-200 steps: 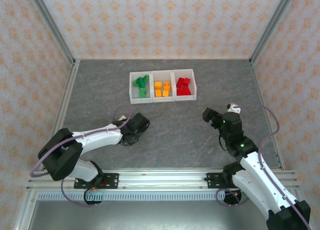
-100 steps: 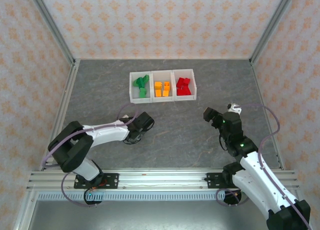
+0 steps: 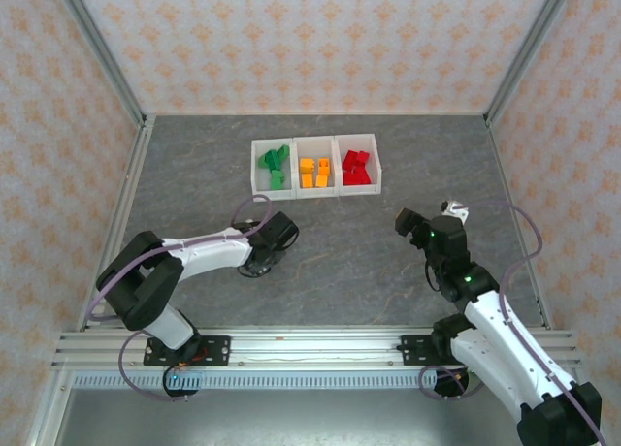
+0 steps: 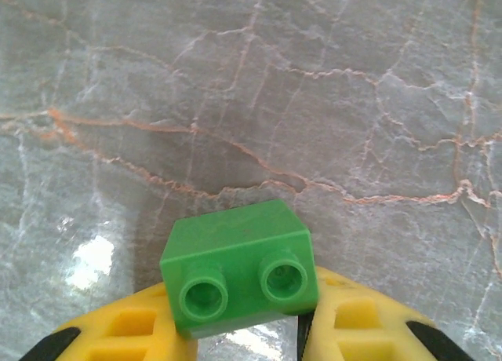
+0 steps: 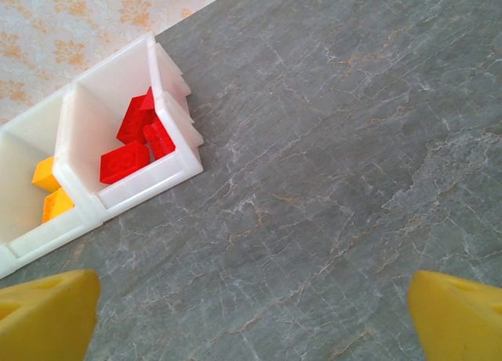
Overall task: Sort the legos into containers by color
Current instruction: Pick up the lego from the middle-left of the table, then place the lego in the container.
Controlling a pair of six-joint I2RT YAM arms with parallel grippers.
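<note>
**Left gripper [image 4: 243, 331] shut tight on a green brick [image 4: 239, 273] at the bench [image 3: 194, 175], lower centre of its wrist view.**
Right gripper [image 5: 251, 314] stands wide open and empty, apparently keeping clear. Beyond, upper centre overhead, the containers [image 3: 315, 193] hold sorted legos [image 3: 355, 168]; the leftmost, with the greens, looks to be the brick's destination.

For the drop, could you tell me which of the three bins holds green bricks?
The leftmost bin; the middle bin holds orange-yellow bricks, the right bin red bricks.
</note>
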